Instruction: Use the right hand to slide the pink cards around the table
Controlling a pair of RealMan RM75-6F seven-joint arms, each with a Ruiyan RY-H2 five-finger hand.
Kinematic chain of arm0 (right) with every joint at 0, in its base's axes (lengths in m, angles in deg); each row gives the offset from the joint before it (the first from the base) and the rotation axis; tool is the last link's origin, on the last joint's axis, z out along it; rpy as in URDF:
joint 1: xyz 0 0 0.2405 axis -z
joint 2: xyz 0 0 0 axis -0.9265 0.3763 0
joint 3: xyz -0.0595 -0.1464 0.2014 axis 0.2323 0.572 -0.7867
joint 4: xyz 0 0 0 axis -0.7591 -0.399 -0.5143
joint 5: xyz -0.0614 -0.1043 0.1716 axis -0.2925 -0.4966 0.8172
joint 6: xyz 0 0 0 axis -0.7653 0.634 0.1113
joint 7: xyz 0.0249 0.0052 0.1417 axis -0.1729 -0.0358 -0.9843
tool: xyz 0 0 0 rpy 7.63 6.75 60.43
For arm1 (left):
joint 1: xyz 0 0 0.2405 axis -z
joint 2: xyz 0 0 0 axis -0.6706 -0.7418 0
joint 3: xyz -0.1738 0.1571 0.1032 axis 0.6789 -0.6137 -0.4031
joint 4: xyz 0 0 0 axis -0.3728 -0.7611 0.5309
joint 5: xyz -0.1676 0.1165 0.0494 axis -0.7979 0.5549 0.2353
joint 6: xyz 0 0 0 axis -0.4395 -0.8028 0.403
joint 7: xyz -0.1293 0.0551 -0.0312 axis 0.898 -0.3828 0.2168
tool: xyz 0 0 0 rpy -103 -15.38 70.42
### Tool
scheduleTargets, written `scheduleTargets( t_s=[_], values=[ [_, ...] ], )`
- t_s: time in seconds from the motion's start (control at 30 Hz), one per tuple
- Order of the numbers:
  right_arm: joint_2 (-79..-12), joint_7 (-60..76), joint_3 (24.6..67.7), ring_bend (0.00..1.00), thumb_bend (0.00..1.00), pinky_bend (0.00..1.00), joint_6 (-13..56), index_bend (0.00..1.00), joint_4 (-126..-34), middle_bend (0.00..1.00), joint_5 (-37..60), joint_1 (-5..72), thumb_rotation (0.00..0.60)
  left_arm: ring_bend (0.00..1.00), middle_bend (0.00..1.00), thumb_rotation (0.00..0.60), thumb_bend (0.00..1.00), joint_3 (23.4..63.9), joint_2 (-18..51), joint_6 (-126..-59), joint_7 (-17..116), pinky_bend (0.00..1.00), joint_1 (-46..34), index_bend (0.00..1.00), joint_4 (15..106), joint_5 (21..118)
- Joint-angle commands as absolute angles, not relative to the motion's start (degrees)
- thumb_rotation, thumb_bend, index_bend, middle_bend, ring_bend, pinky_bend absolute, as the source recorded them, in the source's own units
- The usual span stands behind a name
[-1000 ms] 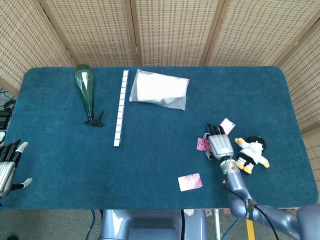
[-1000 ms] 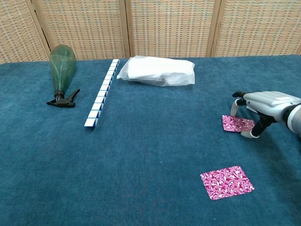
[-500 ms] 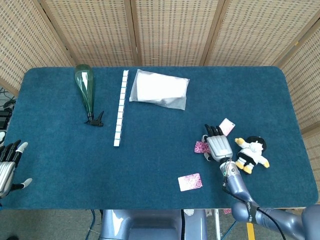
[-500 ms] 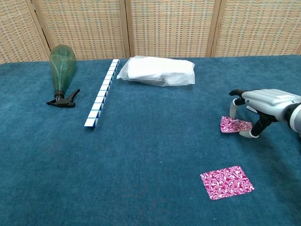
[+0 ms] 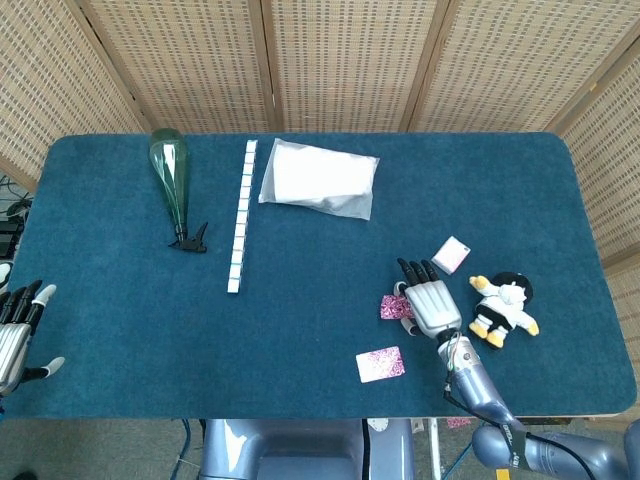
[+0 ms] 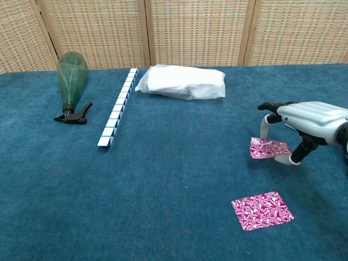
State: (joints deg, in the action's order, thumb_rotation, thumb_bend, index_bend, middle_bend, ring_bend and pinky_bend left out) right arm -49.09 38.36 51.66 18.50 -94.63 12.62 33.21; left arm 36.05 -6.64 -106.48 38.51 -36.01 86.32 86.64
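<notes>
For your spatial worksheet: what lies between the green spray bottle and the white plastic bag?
A straight row of small white-and-blue blocks lies between spray bottle and bag, clearest in head view.

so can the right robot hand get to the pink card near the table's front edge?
Probably yes: the right robot hand holds another card, and only bare cloth separates it from the front card.

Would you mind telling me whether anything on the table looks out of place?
The green plastic spray bottle lies on its side instead of upright, far left on the blue table. Nothing looks spilled or damaged.
</notes>
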Motion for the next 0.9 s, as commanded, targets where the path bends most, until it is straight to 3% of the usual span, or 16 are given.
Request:
scheduleTargets(
  t_s=[0.03,0.57,0.9],
  values=[
    [-47.9,39.0,53.4,0.00,0.35,0.02,20.3,0.63,-97.1,0.00,10.2,34.5,0.600,0.00,0.00,0.600,0.01,36.0,-6.7,-106.5,38.6,0.00,-36.0,0.00,86.3,86.7],
    [-48.4,43.4,61.1,0.00,0.35,0.02,25.4,0.63,-104.1,0.00,-1.0,39.5,0.600,0.00,0.00,0.600,0.01,36.0,-6.7,-106.6,38.8,0.00,-36.1,0.00,86.2,86.9],
    [-51.3,44.7,60.5,0.00,0.35,0.02,23.6,0.63,-101.5,0.00,-0.6,40.1,0.600,0.00,0.00,0.600,0.01,36.0,-6.6,-106.6,38.7,0.00,-36.1,0.00,86.2,86.8]
  ],
)
